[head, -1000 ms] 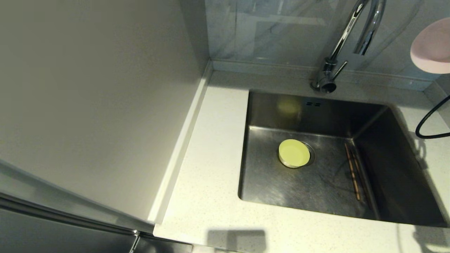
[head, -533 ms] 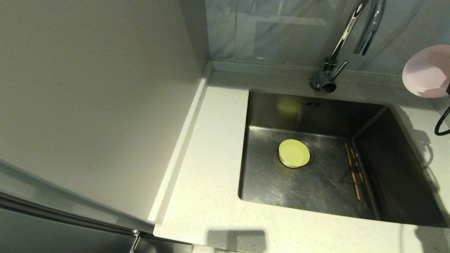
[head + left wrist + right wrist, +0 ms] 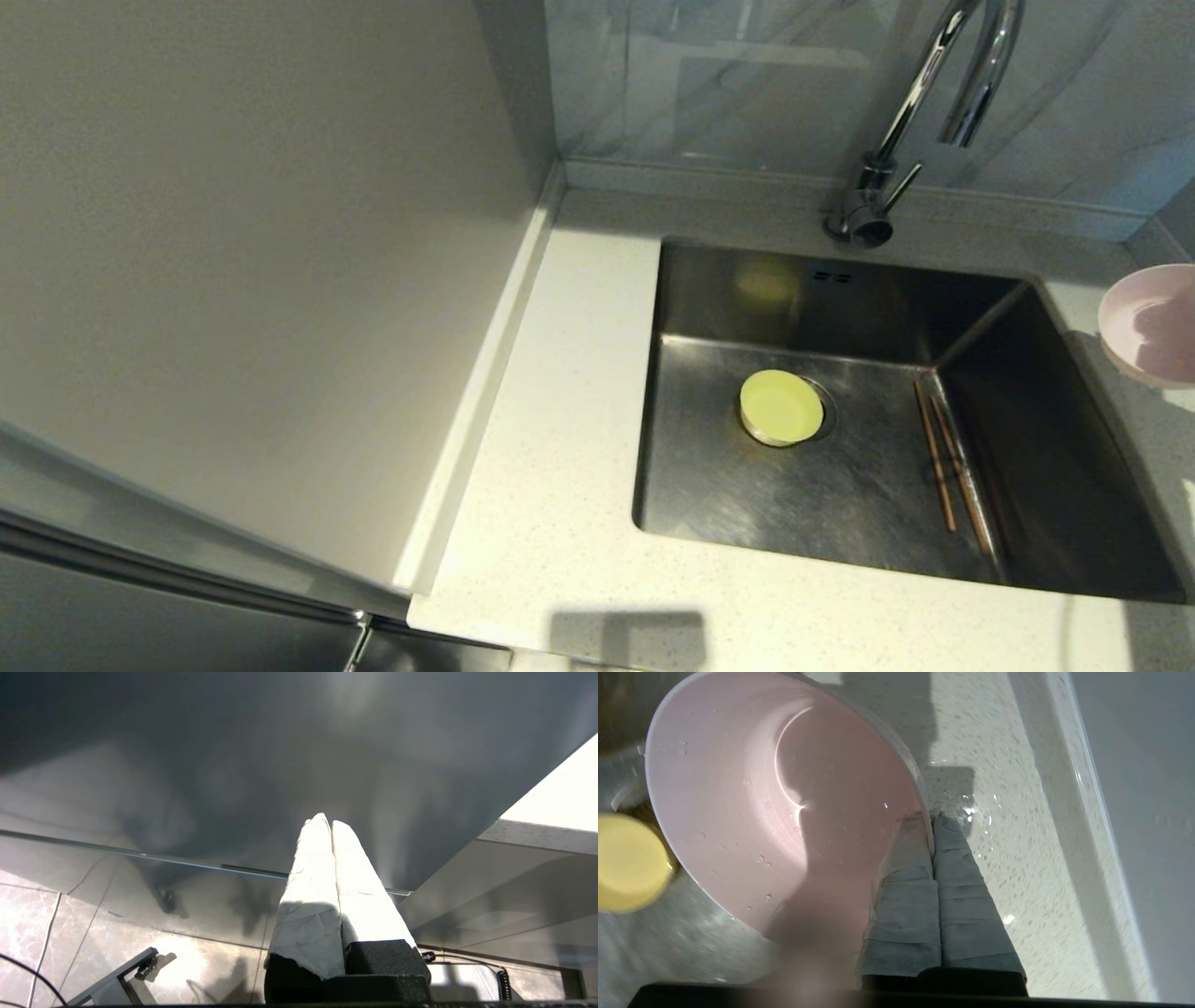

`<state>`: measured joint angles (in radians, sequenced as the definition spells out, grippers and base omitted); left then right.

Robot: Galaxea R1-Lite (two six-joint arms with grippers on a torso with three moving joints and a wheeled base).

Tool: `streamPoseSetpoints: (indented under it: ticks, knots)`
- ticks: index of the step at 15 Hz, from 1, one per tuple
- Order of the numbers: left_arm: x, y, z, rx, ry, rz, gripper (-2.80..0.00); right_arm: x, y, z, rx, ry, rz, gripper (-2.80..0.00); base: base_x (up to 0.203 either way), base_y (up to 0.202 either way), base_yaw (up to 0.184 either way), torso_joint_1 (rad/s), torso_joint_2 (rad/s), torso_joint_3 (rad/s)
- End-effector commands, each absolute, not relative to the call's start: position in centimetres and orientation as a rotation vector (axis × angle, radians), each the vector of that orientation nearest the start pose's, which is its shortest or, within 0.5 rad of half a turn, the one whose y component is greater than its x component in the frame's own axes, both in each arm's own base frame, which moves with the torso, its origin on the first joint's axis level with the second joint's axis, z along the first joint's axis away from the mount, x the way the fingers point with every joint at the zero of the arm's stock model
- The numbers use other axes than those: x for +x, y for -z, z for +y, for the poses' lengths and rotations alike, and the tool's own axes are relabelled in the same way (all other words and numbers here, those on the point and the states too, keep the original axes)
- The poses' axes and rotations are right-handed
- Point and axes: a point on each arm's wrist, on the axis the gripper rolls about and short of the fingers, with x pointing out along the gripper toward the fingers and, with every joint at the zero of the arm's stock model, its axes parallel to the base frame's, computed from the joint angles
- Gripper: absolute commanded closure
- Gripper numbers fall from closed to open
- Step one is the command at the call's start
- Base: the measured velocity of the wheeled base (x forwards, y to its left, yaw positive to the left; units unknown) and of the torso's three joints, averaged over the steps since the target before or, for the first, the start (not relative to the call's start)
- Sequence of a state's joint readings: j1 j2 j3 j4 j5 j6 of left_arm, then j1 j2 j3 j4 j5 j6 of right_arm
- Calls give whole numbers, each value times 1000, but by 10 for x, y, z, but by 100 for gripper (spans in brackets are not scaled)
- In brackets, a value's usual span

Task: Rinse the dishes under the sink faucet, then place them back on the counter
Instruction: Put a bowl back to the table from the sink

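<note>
Pink bowl [image 3: 752, 807] pinched by right hand [image 3: 930, 826].

Plain beige wall panel [image 3: 252, 280] – left side, matte, meeting a grey marbled backsplash [image 3: 709, 84] at the corner. Dark cabinet front [image 3: 140, 616] below. Glossy marbled floor tiles [image 3: 93, 933] – black cable trailing across, bright reflected light.

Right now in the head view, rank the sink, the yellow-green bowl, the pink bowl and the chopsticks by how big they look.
1. Sink, largest by far.
2. Chopsticks, longest of the rest, though very thin.
3. Yellow-green bowl and pink bowl: unranked. The pink one is cut off by the frame edge and sits nearer the camera.
</note>
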<state>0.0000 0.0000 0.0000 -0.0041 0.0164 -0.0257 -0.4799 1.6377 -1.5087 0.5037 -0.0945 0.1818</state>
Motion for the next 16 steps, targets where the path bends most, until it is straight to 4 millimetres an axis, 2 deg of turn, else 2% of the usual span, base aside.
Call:
streamPoseSetpoints:
  ticks: [1, 5, 12, 16]
  knots:
    - [-23, -76, 0, -26, -17, -8, 0, 259, -283, -150, 389, 650, 652, 0, 0, 0, 0, 0, 0, 0]
    - [-23, -76, 0, -26, -17, -8, 0, 267, -269, -168, 447, 683, 684, 0, 0, 0, 0, 0, 0, 0]
    - [-23, -76, 0, -26, -17, -8, 0, 290, -252, -191, 404, 721, 624, 0, 0, 0, 0, 0, 0, 0]
    - [-23, -76, 0, -26, -17, -8, 0, 306, -255, -198, 379, 706, 601, 0, 0, 0, 0, 0, 0, 0]
